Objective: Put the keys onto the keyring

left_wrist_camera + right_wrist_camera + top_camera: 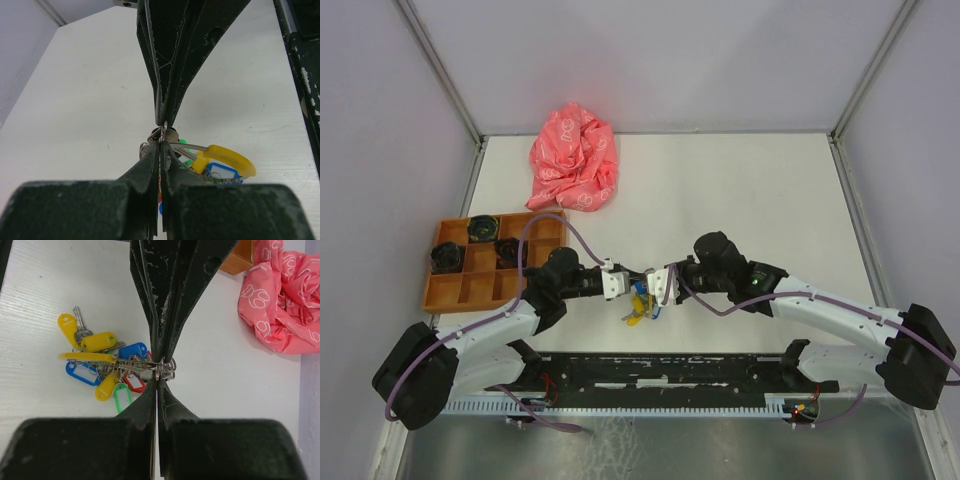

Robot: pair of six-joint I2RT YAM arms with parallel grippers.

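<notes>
We see the left claw pinched shut on a thin silver keyring, with a yellow tag just behind it. Only the right wrist view shows the whole bunch of keys with coloured tags, hanging above the worktop. There the right claw is shut on the keyring too. From above, both claws meet over the bunch. Beyond are an orange tray and a pink cloth.
</notes>
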